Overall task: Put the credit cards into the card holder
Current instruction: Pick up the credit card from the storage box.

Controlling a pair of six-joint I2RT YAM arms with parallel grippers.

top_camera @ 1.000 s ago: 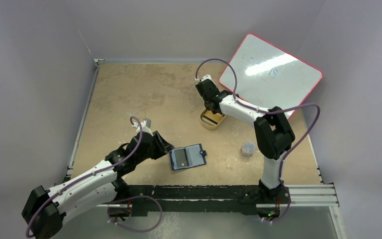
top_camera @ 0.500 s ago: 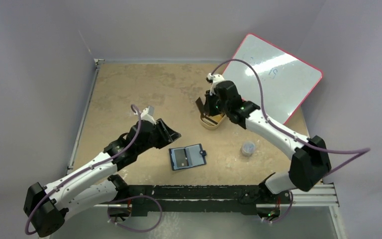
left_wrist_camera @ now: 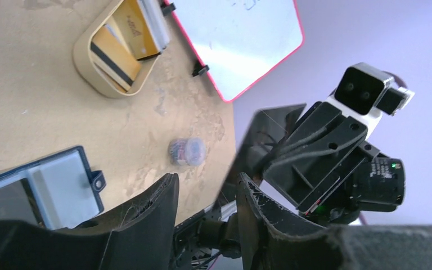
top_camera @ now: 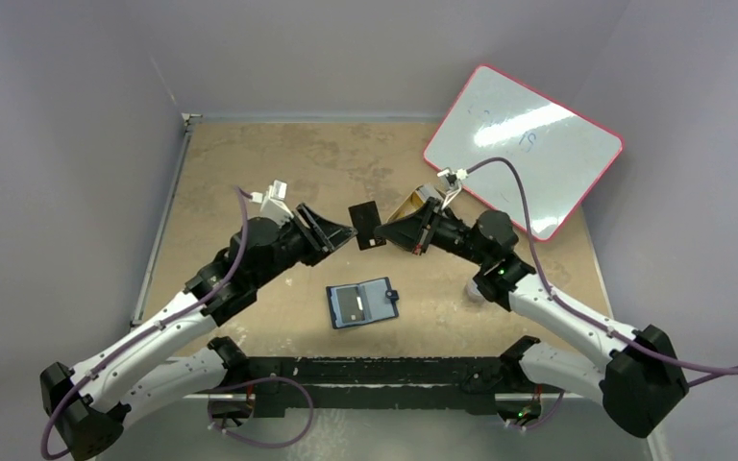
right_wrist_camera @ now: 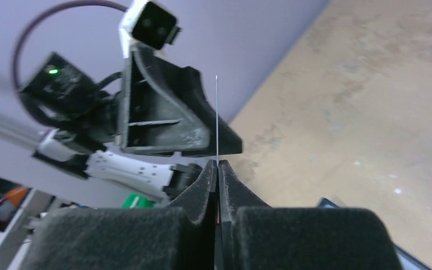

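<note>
Down by the arm bases, the dark navy folding card holder [top_camera: 362,303] lies open. Above it, the right gripper [top_camera: 381,231] is pinched tight on a thin black credit card [top_camera: 365,225]. The left gripper [top_camera: 341,232] faces it, jaws parted, empty. Looks like a mid-air handoff, so left has to clamp the free edge first. Gold cards [left_wrist_camera: 109,59] wait in the tan oval tray [left_wrist_camera: 84,53] beyond.

Fig.: I have the card [top_camera: 364,224] roughly flat at the tips of the right gripper [top_camera: 381,230], just ahead of the left gripper [top_camera: 346,233], which faces it. Below both, on the table [top_camera: 250,173], lies the card holder [top_camera: 362,303]. Behind the right gripper sits the tray [left_wrist_camera: 108,91] with cards [left_wrist_camera: 112,56] in it, and the whiteboard [top_camera: 524,149] lies beyond.
</note>
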